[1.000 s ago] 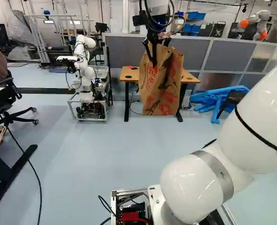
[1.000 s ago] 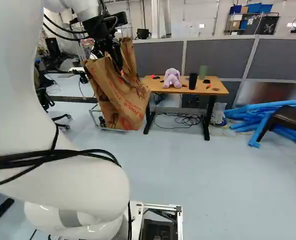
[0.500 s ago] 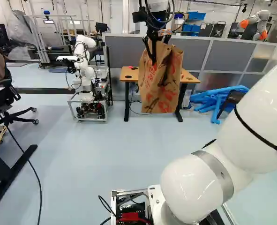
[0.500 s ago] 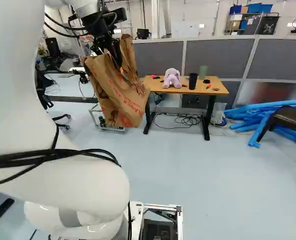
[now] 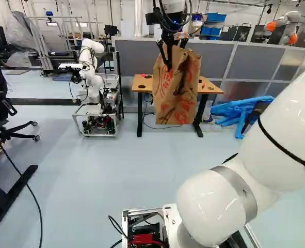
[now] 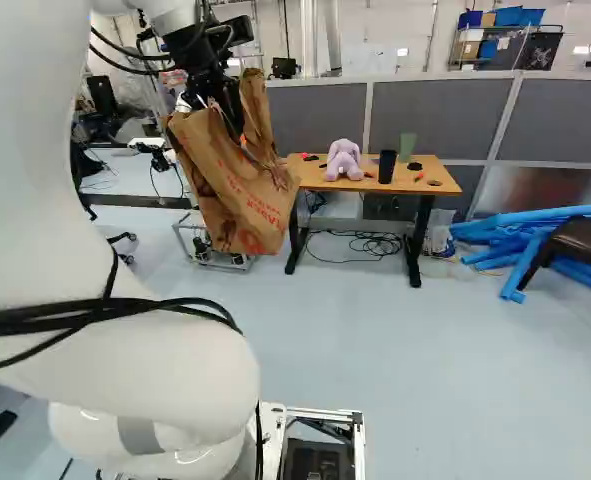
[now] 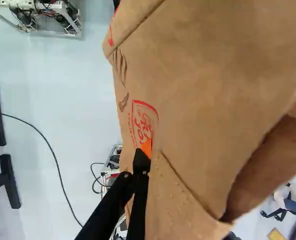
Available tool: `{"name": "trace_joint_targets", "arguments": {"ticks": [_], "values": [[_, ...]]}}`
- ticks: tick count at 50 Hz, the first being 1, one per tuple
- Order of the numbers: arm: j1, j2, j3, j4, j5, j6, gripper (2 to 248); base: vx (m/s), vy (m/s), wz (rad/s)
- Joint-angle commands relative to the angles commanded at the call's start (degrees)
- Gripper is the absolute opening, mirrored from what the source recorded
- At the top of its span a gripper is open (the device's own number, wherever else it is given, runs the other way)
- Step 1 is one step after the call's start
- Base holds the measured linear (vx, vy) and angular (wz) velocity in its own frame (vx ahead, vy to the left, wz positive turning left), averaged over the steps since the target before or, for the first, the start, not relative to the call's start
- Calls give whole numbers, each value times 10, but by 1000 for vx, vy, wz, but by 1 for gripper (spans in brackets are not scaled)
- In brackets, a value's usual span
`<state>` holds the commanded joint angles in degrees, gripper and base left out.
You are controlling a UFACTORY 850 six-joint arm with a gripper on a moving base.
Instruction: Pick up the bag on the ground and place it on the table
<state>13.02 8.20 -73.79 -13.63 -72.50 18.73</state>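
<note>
My gripper (image 5: 169, 58) hangs high in the left base view, shut on the upper part of the brown paper bag (image 5: 175, 101). The bag dangles upright and clear of the floor; in the right base view the same bag (image 6: 237, 190) looks tilted. Seen from the wrist, the gripper (image 7: 142, 156) has its fingertips together on the paper, and the bag (image 7: 213, 90) fills much of the space ahead and to one side. The wooden table (image 6: 433, 178) stands beyond the bag, which hides its middle in the left base view.
On the table are a purple plush toy (image 6: 343, 160), a black cup (image 6: 387, 166) and a green cup (image 6: 407, 147). Another robot (image 5: 93, 77) stands left of the table. Blue tubing (image 5: 240, 111) and a dark chair (image 6: 583, 245) are at the right; cables lie under the table.
The arm has moved the bag slightly. The base has then moved a little forward: the table and the other robot appear slightly nearer, while the bag stays in the gripper.
</note>
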Motion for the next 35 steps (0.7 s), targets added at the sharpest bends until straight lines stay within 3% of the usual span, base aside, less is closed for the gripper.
{"name": "trace_joint_targets", "arguments": {"ticks": [35], "values": [[0, 0, 0, 0, 0, 0, 21, 197, 5, -16]]}}
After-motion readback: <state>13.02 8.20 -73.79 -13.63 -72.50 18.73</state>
